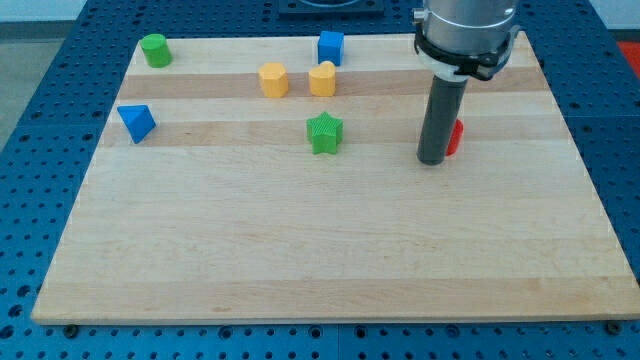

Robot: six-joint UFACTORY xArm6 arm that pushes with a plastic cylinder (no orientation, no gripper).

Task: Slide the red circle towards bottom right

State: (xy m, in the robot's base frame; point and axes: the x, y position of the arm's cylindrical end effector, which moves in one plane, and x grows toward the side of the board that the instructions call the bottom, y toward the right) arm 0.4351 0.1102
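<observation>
The red circle (455,137) lies at the view's right of the wooden board (330,250), mostly hidden behind my rod. Only its right edge shows. My tip (432,160) rests on the board right against the red circle's left side, a little toward the view's bottom. The rod rises from there to the arm's grey body at the view's top.
A green star (324,132) sits to the left of my tip. Two yellow blocks (273,79) (322,78) and a blue cube (330,46) lie near the top. A green cylinder (154,49) is top left, a blue triangular block (136,122) at the left.
</observation>
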